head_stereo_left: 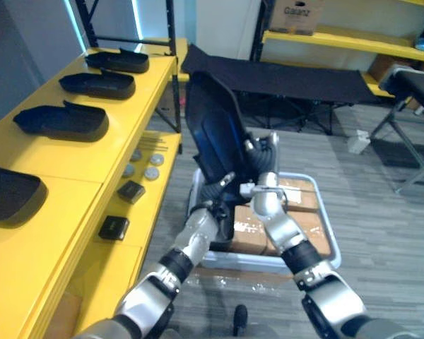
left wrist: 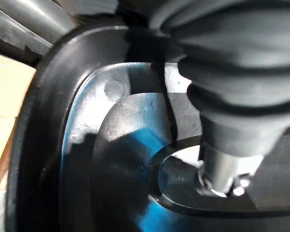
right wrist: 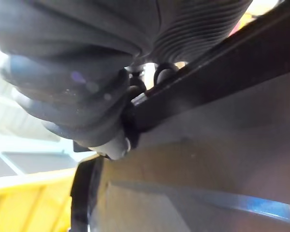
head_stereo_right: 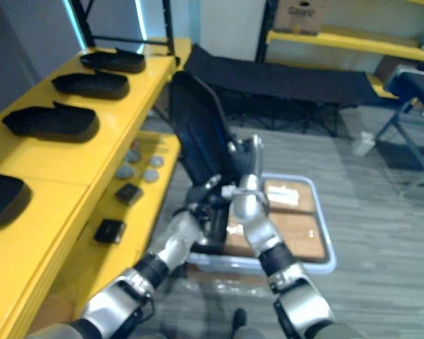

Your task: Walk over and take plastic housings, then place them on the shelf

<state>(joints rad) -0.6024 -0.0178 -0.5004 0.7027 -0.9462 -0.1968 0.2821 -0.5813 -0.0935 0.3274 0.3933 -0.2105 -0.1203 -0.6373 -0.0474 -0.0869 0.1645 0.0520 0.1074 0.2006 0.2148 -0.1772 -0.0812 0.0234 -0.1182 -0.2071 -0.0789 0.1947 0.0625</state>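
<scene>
grey plank floor (head_stereo_left: 381,233) stretches ahead, with a black folding cot (head_stereo_left: 283,78) at the far side and yellow racks behind it. along the robot's left runs a yellow shelf (head_stereo_left: 127,134) whose top carries four black plastic housings in a row, each lying flat with its long axis across the shelf: the farthest (head_stereo_left: 118,60), the next (head_stereo_left: 99,85), the third (head_stereo_left: 62,121) and the nearest (head_stereo_left: 10,194). on the lower yellow level sit two small black boxes (head_stereo_left: 131,191) (head_stereo_left: 114,227) and a few round grey discs (head_stereo_left: 143,166).

between the two hands stands the held housing (head_stereo_left: 215,131), a large black shell up on end. its long axis runs steeply upright, the upper end leaning away and toward the shelf side, the lower end pointing down at a pale crate (head_stereo_left: 318,183) on the floor. its hollow face, with a bluish sheen, is turned toward the robot. cardboard boxes (head_stereo_left: 307,229) lie inside the crate.

the left hand (head_stereo_left: 222,189) is against the lower part of the held housing; whether it clasps or only presses cannot be told. the right hand (head_stereo_left: 263,176) is at the shell's right edge, its fingers (right wrist: 158,75) hooked over the rim, gripping it.
</scene>
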